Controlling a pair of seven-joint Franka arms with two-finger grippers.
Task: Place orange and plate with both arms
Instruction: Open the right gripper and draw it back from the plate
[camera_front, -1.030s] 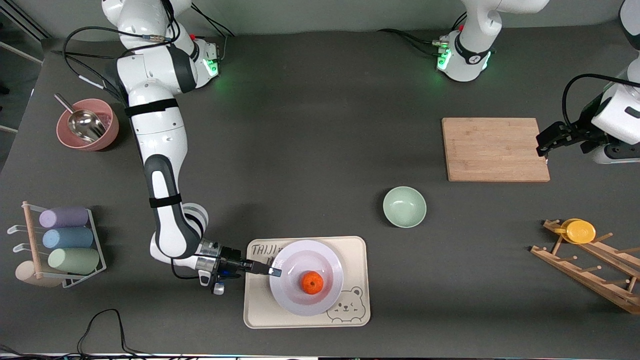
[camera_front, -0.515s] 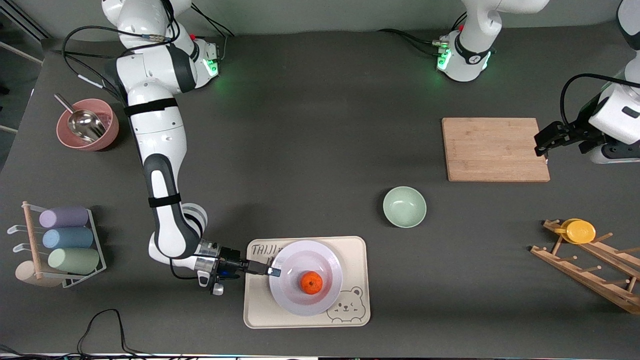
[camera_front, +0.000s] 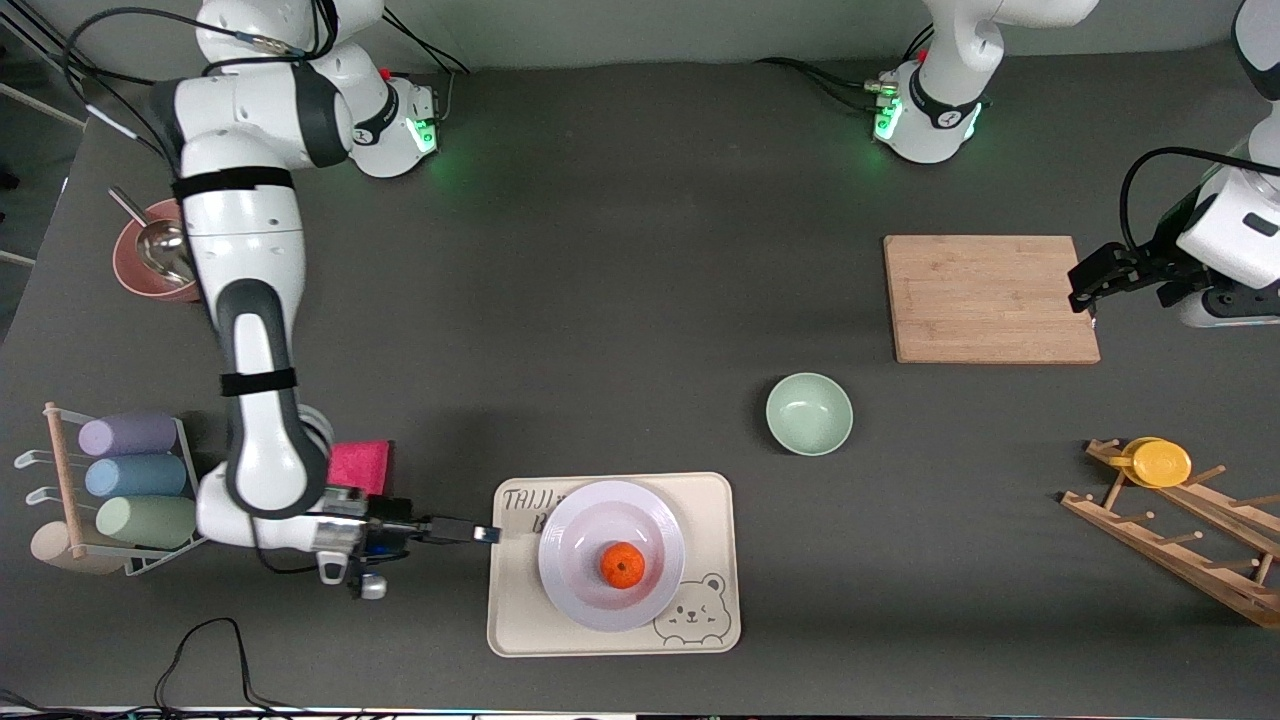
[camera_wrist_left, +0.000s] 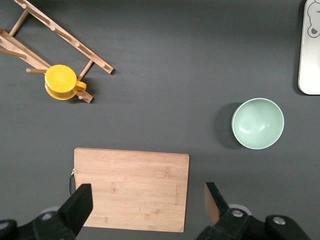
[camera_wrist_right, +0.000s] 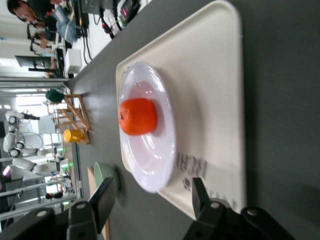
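The orange (camera_front: 622, 565) lies on the white plate (camera_front: 600, 510), which rests on the cream bear-printed tray (camera_front: 710, 500). My right gripper (camera_front: 485, 533) is open and empty, low by the tray's edge at the right arm's end, clear of the plate. The right wrist view shows the orange (camera_wrist_right: 138, 116) on the plate (camera_wrist_right: 150, 167), with the open right gripper (camera_wrist_right: 152, 197) short of it. My left gripper (camera_front: 1085, 290) waits open and empty over the edge of the wooden cutting board (camera_front: 990, 298). In the left wrist view it (camera_wrist_left: 147, 205) hangs above the board (camera_wrist_left: 131, 189).
A pale green bowl (camera_front: 809, 413) sits between the tray and the board. A wooden rack (camera_front: 1180, 530) with a yellow cup (camera_front: 1160, 462) stands at the left arm's end. A pink cloth (camera_front: 360, 467), a rack of rolls (camera_front: 130, 475) and a pink bowl (camera_front: 150, 265) lie at the right arm's end.
My right gripper has drawn back from the plate's rim toward the right arm's end of the table, and the arm swung that way, baring the pink cloth. The left arm stayed still.
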